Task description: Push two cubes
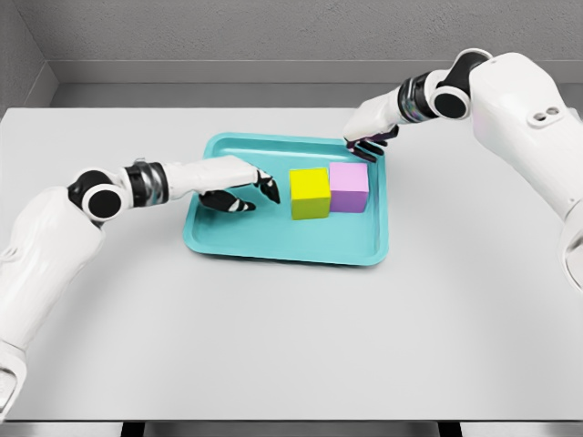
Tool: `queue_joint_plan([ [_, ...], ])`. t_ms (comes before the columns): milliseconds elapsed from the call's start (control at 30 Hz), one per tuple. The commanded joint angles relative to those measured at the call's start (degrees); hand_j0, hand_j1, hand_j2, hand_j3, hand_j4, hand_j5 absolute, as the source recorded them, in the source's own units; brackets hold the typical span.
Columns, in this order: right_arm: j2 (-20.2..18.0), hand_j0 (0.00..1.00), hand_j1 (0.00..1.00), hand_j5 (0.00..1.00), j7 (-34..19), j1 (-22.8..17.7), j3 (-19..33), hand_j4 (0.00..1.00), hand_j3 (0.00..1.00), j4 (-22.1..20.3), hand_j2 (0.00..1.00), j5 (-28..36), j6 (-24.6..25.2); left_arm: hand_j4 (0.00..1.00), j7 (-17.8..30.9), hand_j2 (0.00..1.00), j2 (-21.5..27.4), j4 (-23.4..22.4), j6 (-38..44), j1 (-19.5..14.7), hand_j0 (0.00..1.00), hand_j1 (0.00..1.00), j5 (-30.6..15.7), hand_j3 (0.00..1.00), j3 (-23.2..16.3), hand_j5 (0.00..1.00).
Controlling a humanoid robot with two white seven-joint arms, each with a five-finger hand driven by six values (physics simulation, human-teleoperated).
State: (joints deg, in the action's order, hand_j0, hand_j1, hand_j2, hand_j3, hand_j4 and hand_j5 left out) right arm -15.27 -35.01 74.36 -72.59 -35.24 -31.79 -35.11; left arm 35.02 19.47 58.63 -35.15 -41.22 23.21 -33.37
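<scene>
1. You are looking down at a teal tray point(228, 241) sitting on the grey bench point(291, 337), slightly toward 12 o'clock from the bench's middle.
2. The tray is holding two cubes: a yellow cube point(310, 193) and a pink cube point(349, 187). They are sitting side by side and touching, the pink one at 3 o'clock of the yellow one, both in the tray's 3 o'clock half.
3. Your left hand point(239, 185) is reaching over the tray's 9 o'clock half. Its fingers point(270, 188) are lying extended and relaxed, grasping nothing, with the tips pointing at the yellow cube and sitting just beside its 9 o'clock face; you cannot tell whether they are touching it.
4. Your right hand point(372, 126) is hovering over the tray's corner at about 1 o'clock, just past the pink cube's far edge. Its dark fingers are pointing down, loosely curled and holding nothing; contact with the cube is not clear.
</scene>
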Motion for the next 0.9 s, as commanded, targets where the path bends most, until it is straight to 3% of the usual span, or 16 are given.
queue_joint_plan([
  [0,0.2,0.07,0.07,0.07,0.0,0.0,0.0,0.07,0.07,-0.1,0.07,-2.0,0.1,0.6,0.0,0.6,-0.7,-0.4,0.1,0.0,0.6,0.6,-0.3,0.6,0.1,0.6],
  [867,1.6,0.06,0.06,0.06,0.0,-0.1,-2.9,0.06,0.06,-2.2,0.06,-2.8,0.1,0.6,0.0,0.6,-1.9,-1.1,0.1,-1.1,0.6,0.6,0.3,0.6,0.1,0.6],
])
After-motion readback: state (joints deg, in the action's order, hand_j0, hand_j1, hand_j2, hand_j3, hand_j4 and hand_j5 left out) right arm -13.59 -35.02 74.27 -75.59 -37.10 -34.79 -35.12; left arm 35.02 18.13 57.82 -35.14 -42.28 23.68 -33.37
